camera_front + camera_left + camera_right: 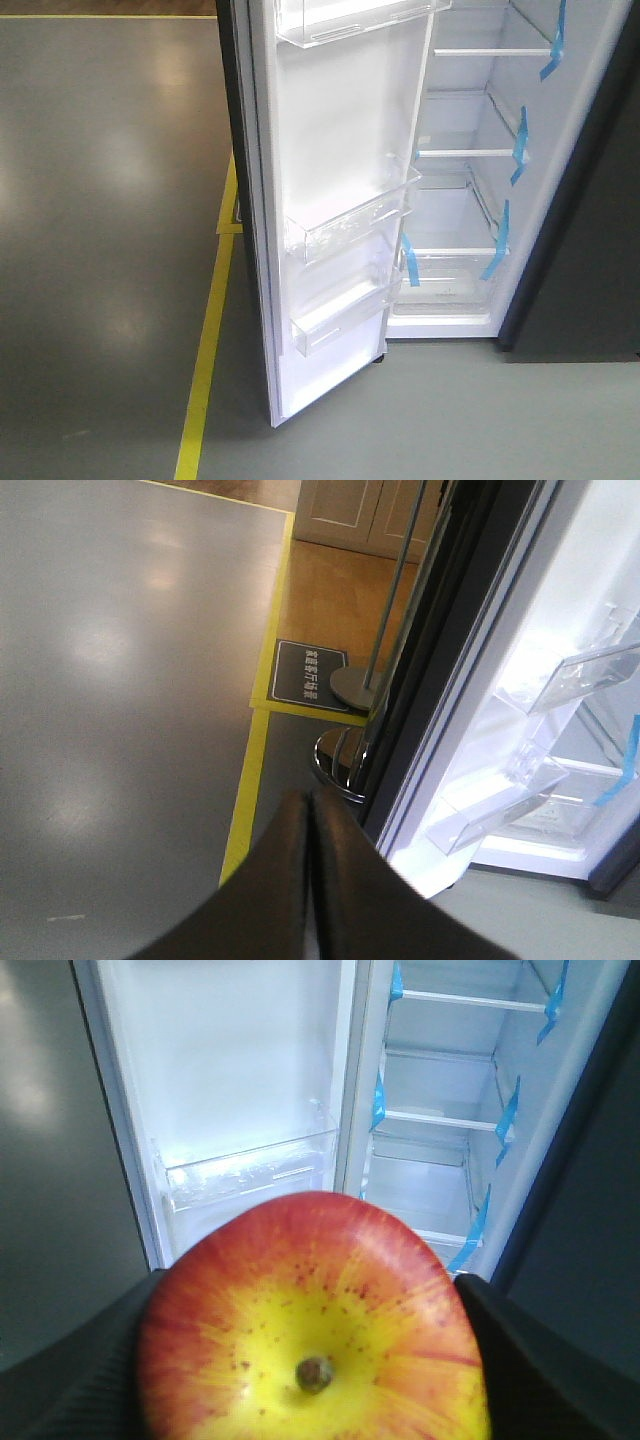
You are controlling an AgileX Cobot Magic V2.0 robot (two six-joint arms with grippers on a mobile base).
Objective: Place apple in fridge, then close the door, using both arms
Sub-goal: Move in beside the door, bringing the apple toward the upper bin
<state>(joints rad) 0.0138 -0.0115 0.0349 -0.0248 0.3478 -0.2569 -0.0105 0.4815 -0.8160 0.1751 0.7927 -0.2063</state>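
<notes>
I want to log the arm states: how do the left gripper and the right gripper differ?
The left gripper is shut on nothing; the right gripper is shut on the apple. The left gripper faces the floor beside the door; the right gripper faces the open fridge. Both have dark fingers.

The left end effector point(308, 805) and right end effector point(312, 1305) have curved black fingers point(352, 895)
</notes>
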